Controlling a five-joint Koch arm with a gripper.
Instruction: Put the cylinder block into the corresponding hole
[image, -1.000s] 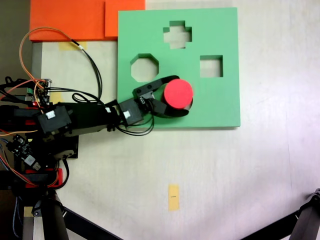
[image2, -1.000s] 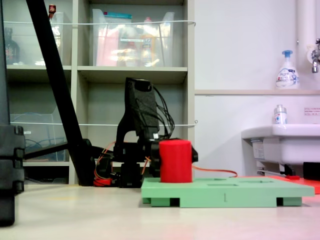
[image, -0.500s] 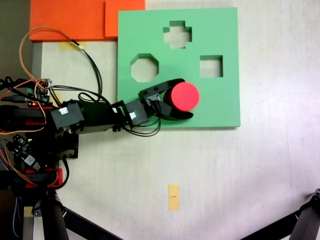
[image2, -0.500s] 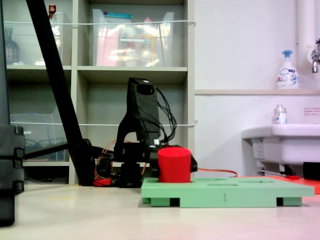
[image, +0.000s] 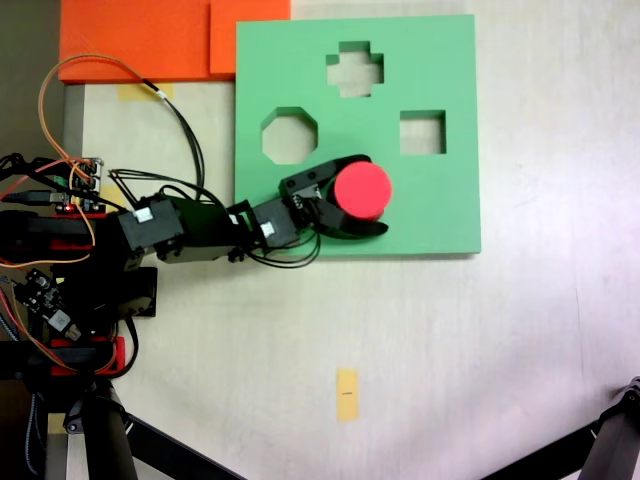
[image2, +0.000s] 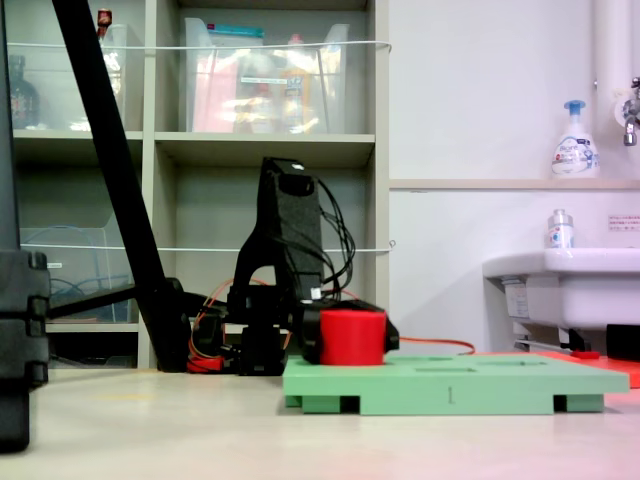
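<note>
step: seating the red cylinder (image: 361, 190) in the round hole of the green board (image: 440, 215); judged partly in, not flush yet
cylinder: between the pincer's jaws; in the side view (image2: 352, 337) its lower part is sunk below the board top, and a good part stands proud
hole: directly under the cylinder, fully covered by it; octagon hole (image: 290, 136) sits up-left of the pincer in the top view, square hole (image: 422, 133) up-right, cross hole (image: 355, 69) well beyond
pincer: (image: 367, 193) jaws curve around both sides of the cylinder, spread to its width and loosening around it, starting to let go, not wide
how to do it well: press straight down, keep the cylinder upright, no sideways drag since the foam edge looks likely to bind; let go once the top stops sinking, then lift clear vertically
risk: opening while tilted could leave it cocked in the hole; pulling back low may drag the board (image2: 450, 382)
arm: (image: 190, 235) reaches in from the left in the top view, low over the board edge
</note>
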